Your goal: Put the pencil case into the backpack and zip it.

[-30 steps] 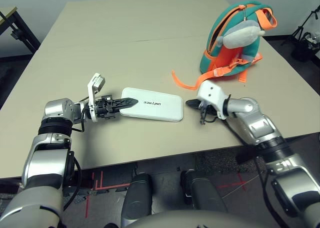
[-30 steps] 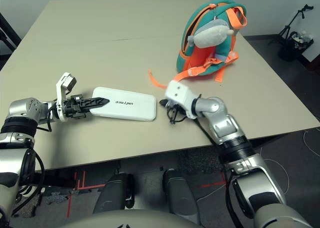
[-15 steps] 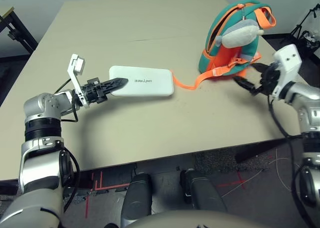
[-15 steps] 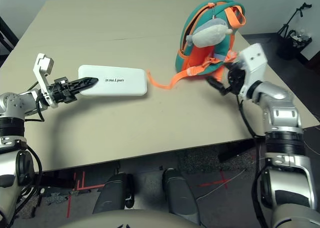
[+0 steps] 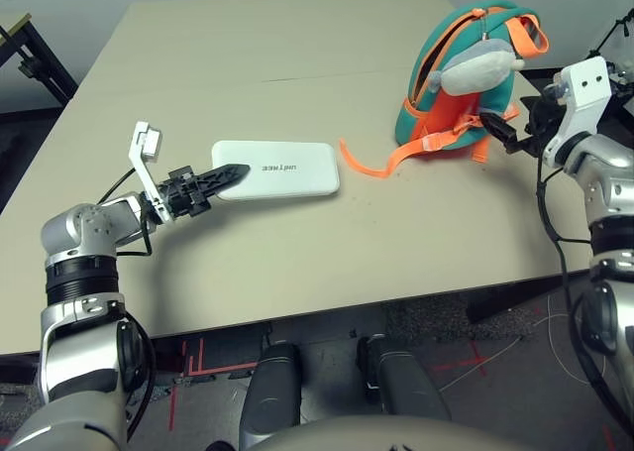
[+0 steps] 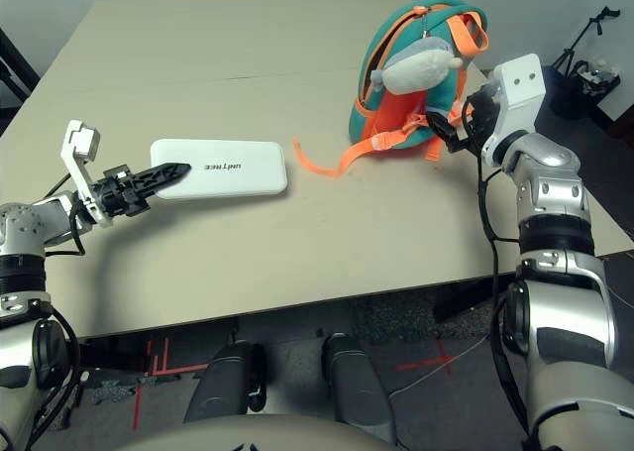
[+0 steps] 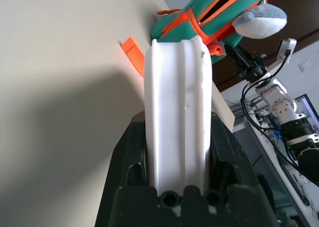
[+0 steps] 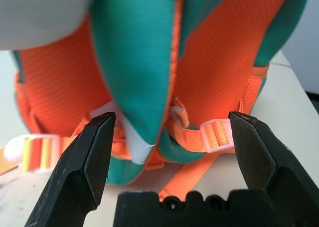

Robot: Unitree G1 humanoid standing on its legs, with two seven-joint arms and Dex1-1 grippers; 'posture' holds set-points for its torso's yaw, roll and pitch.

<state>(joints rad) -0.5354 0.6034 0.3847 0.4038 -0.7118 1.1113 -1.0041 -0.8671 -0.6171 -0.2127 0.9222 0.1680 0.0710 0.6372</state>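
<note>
Right now my left gripper (image 5: 226, 176) is pinching the short end of the pencil case (image 5: 282, 169), its two black fingers clamped on either face of the white shell, as the left wrist view shows plainly. Seen from the head camera, the case is held up above the beige table (image 5: 297, 64) at about 9 o'clock from the backpack (image 5: 466, 74), well apart from it. Small dark lettering runs along the case's face; I read it as "UNITREE", upside down from my seat, though it is small. One loose orange strap (image 5: 371, 164) trails from the pack's base toward the case and ends just beside its far short end. At 3 o'clock of the pack, my right gripper (image 5: 505, 134) hovers with its fingers spread wide, close to the orange back panel and its buckled straps. Up top, the grey-white plush fish charm (image 5: 480, 66) hangs against the standing teal shell.
</note>
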